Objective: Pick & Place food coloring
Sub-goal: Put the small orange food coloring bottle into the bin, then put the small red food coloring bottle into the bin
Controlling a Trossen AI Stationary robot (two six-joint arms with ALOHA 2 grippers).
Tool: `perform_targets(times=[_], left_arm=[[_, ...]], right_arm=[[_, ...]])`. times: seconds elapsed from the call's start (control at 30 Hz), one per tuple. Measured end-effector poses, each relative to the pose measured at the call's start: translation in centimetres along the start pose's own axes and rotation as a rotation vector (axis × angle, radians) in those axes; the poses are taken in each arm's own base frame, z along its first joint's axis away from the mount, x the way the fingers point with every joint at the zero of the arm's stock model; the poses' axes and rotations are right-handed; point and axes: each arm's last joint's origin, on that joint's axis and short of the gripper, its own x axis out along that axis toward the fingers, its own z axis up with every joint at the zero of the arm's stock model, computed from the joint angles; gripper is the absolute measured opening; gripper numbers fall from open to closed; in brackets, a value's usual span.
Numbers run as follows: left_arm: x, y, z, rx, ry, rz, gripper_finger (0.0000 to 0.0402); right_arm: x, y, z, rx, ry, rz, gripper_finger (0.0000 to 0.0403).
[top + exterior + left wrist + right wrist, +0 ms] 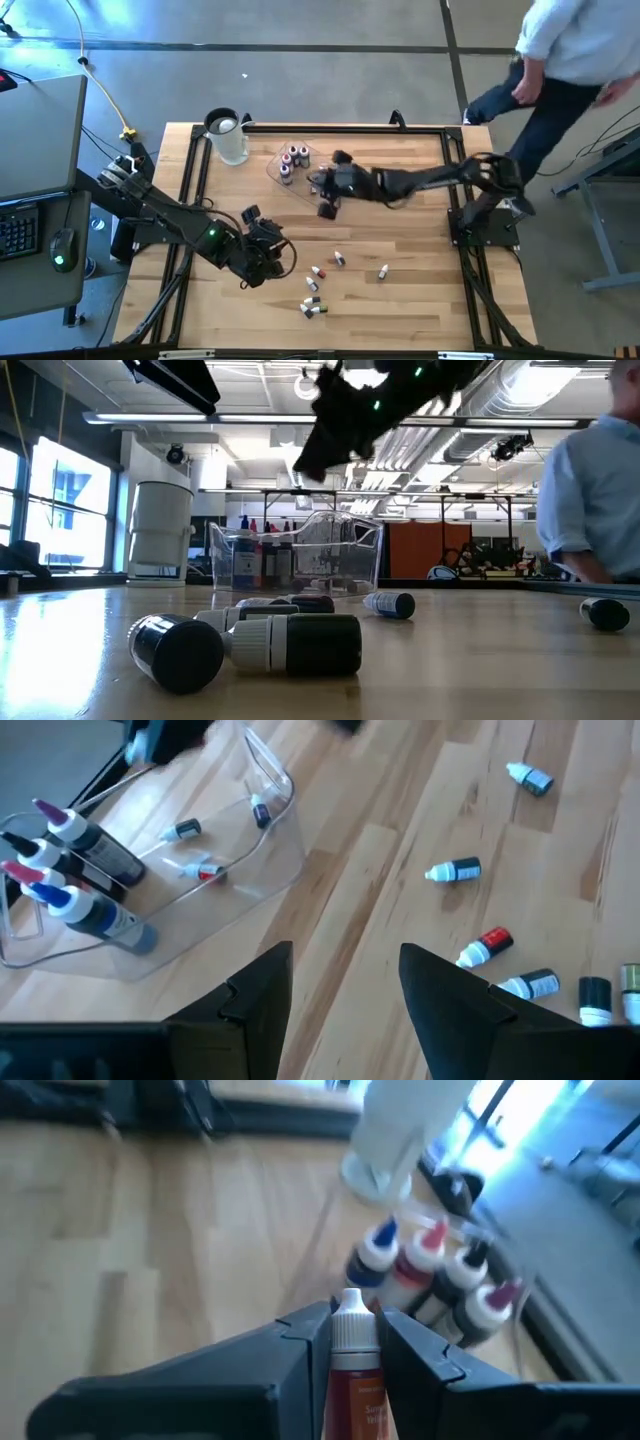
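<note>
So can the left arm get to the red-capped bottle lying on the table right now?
Probably yes: the left tool hangs open above bare wood, and the red-capped bottle lies just beyond it with nothing in between, only other loose bottles beside it.

Dark jointed arms, green lights, seemingly matte black.

table (420, 260): wood | on it: tray (275, 170), jug (228, 138), loose food coloring (340, 259)

Right gripper (355, 1342) fingers clamped; left gripper (345, 985) apparently spread.
</note>
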Motion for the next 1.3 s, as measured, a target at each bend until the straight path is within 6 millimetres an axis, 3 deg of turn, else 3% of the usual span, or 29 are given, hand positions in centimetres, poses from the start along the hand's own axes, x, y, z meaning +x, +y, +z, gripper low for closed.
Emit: perform_targets(times=[0.23, 0.43, 0.6, 1.03, 1.17, 1.3], left_arm=[[0.6, -0.5, -0.4, 0.038, 0.034, -0.003, 0.0182], [0.4, -0.4, -0.3, 0.027, 0.031, -0.005, 0.0182], [0.4, -0.4, -0.3, 0.015, 0.034, -0.008, 0.0182], [0.4, -0.5, -0.3, 0.0, 0.047, -0.031, 0.0182], [0.4, -0.8, -0.1, -0.019, 0.034, -0.066, 0.0182], [1.4, -2.4, 0.0, 0.087, 0.039, -0.168, 0.0182]], right_arm=[[5.1, -3.5, -3.3, 0.008, 0.176, -0.017, 0.0071], [6.4, -5.2, -3.6, 0.109, 0.44, 0.064, 0.0072], [7.0, -6.2, -2.9, 0.096, 0.475, 0.103, 0.0072], [6.5, -6.9, -2.4, 0.085, 0.502, 0.142, 0.0158], [5.2, -6.5, -0.9, 0.096, 0.476, 0.148, 0.0169], [2.9, -5.7, 2.0, 0.07, 0.432, 0.164, 0.0166]])
